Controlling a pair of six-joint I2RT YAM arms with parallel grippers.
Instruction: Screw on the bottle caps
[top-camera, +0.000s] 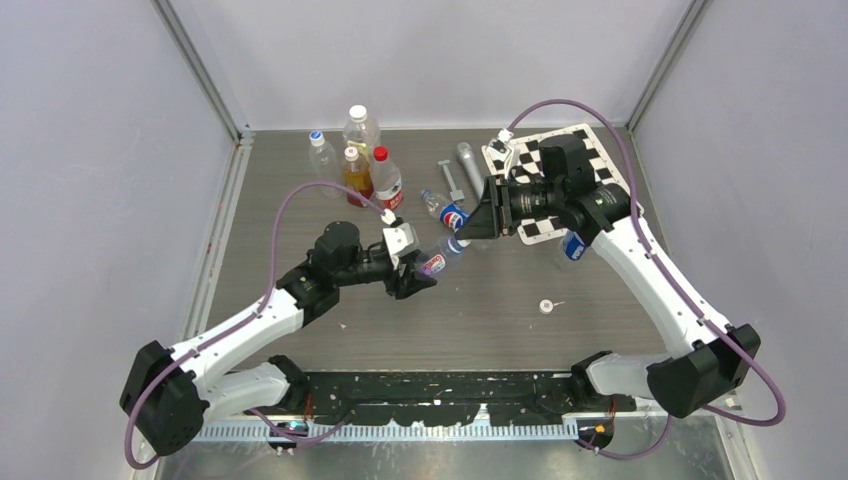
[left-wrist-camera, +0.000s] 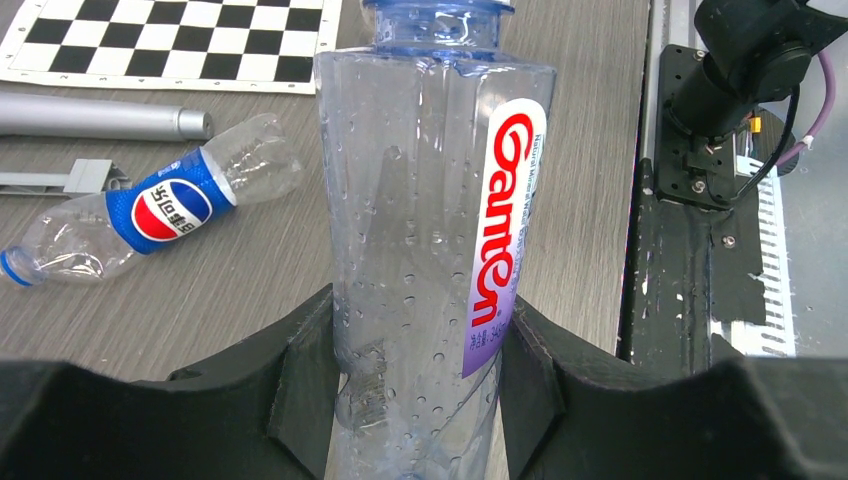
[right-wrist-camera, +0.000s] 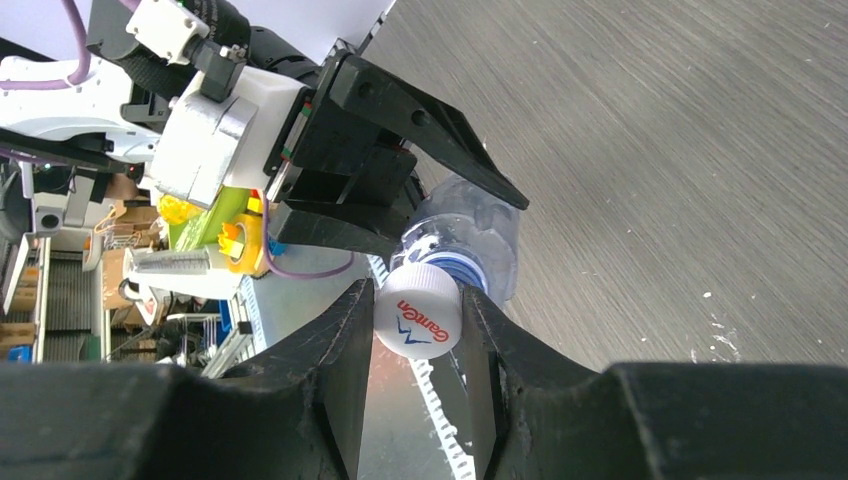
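The left jaws are clamped on the bottle (left-wrist-camera: 420, 200) at mid-body, above the middle of the desk (top-camera: 480, 320); the right jaws pinch the white cap (right-wrist-camera: 418, 312) at its mouth.

Both the left arm (top-camera: 235, 335) and the right arm (top-camera: 650, 275) had white link shells between rounded black joint housings, each trailed by a looping purple cable (top-camera: 560, 102). The left gripper (top-camera: 425, 272) had a white block behind black wedge-shaped fingers (right-wrist-camera: 440, 125). Screws dotted a black base plate (left-wrist-camera: 685, 170).
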